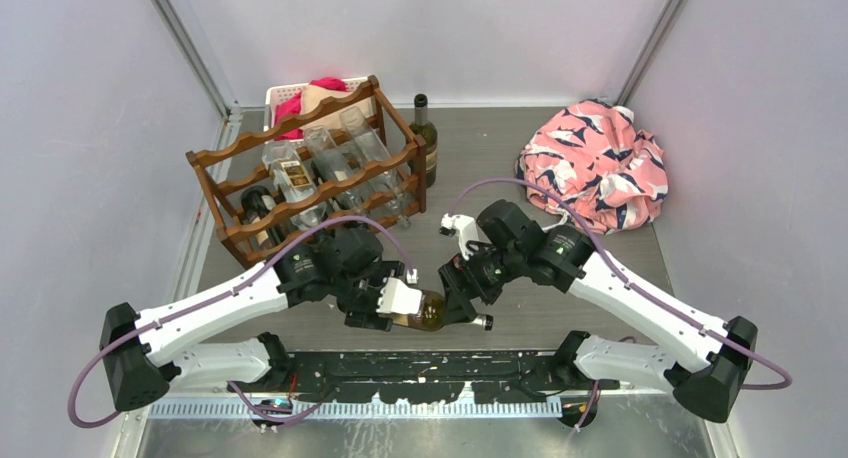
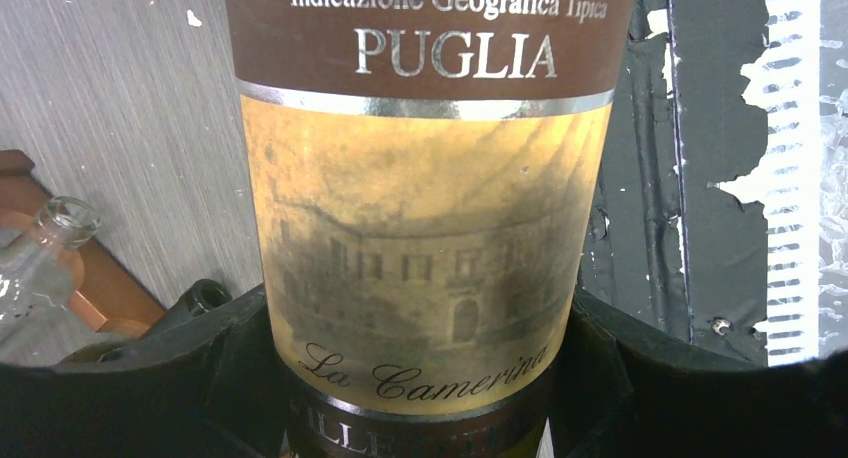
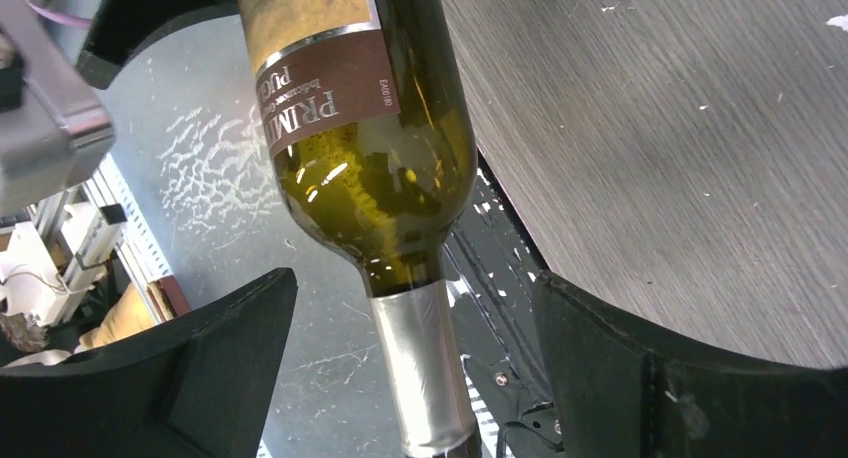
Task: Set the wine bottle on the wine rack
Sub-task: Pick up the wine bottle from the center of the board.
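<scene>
Left fingers (image 2: 215, 378) clasp the wine bottle (image 2: 420, 258) by its labelled body; right fingers (image 3: 200, 348), released, straddle its neck. Best carried level to the wine rack (image 1: 225, 228), far left.

A crumpled pink patterned cloth (image 1: 595, 163) lies far right on the grey desk (image 1: 480, 148). A dark green bottle (image 1: 424, 138) stands upright well to its left; a white slotted basket (image 1: 283, 88) at far left holds red fabric (image 1: 326, 83).
</scene>
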Controlling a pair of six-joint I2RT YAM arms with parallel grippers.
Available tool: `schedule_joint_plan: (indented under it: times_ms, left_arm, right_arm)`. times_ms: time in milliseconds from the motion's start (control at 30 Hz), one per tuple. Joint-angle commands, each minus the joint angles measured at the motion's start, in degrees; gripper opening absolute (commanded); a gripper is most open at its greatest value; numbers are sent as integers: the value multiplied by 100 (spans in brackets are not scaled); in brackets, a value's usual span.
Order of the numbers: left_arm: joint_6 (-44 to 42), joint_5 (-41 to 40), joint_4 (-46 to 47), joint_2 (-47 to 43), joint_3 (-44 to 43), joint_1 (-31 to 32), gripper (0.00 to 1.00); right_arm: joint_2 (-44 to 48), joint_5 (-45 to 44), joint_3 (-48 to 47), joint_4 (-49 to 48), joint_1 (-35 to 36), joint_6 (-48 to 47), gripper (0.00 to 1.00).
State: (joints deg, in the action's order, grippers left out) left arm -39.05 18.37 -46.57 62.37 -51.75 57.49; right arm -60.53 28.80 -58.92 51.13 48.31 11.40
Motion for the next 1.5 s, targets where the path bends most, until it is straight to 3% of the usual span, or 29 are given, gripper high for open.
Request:
schedule_joint_plan:
  times_ms: [0, 167, 567, 933, 1167, 1233, 1367, 1467]
  left_arm:
    - [-108, 109, 248, -251, -391, -23, 0]
    - [-129, 132, 242, -218, -423, -19, 0]
    - [-94, 214, 315, -245, -385, -74, 0]
    - [-70, 284, 365, -227, -372, -115, 0]
    - [-60, 303, 359, -208, -389, -130, 0]
    - [-62, 320, 369, -208, -387, -133, 0]
    - [-39, 332, 413, -191, -387, -138, 0]
    - [17, 309, 479, -187, -369, -139, 0]
  right_arm:
    - [160, -301, 256, -603, 268, 467, 90]
    - [288, -394, 551, -952, 525, 580, 87]
    - [629, -441, 876, -1259, 725, 560, 67]
    - [552, -441, 951, -1250, 781, 602, 65]
    - [535, -426, 965, -1238, 812, 587, 56]
    - [579, -450, 969, -1242, 819, 590, 46]
    - [667, -405, 969, -1272, 828, 621, 13]
    - [738, -449, 968, -1250, 820, 687, 2]
